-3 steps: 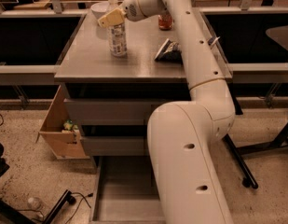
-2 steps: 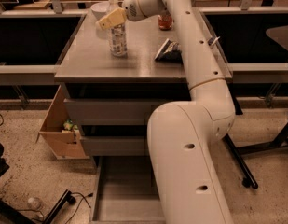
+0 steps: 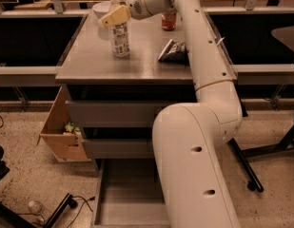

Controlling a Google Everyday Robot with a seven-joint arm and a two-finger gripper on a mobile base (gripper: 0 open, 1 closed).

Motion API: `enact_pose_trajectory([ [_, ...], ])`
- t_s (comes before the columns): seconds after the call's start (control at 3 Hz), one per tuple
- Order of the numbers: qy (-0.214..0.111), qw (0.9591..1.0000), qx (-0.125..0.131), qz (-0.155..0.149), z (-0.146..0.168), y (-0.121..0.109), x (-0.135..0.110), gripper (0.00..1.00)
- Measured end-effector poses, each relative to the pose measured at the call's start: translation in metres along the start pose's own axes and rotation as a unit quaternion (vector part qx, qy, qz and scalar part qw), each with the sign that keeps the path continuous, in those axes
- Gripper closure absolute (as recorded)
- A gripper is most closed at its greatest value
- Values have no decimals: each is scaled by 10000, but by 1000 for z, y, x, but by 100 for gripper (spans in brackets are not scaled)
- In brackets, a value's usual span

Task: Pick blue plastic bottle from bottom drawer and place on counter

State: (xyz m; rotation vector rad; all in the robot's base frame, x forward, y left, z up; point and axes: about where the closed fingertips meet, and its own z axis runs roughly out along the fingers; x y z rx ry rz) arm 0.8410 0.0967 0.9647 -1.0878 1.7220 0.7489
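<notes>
The blue plastic bottle point(image 3: 120, 41) stands upright on the counter point(image 3: 137, 66), towards its back left. It is clear with a pale printed label. My gripper point(image 3: 116, 17) is at the bottle's top and hides part of it. My white arm reaches up from the lower right and over the counter. The bottom drawer point(image 3: 130, 201) is pulled open below, and the part of its tray that shows holds nothing. My arm hides the drawer's right side.
A red soda can point(image 3: 169, 21) stands at the counter's back. A dark crumpled bag point(image 3: 174, 52) lies right of the bottle. A white bowl point(image 3: 101, 7) sits at the back left. A cardboard box point(image 3: 60, 132) stands left of the cabinet. A chair base point(image 3: 249, 177) is on the right.
</notes>
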Motion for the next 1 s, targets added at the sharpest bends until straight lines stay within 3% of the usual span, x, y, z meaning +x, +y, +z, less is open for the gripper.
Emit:
enact_pose_trajectory([
  [0.33,525,9984,173,111,-44,14,-13,0],
  [0.67,1368,9852,952,388,-96,27,-34,0],
  [1.0,2048,9520,2142,767,-160,35,-53,0],
])
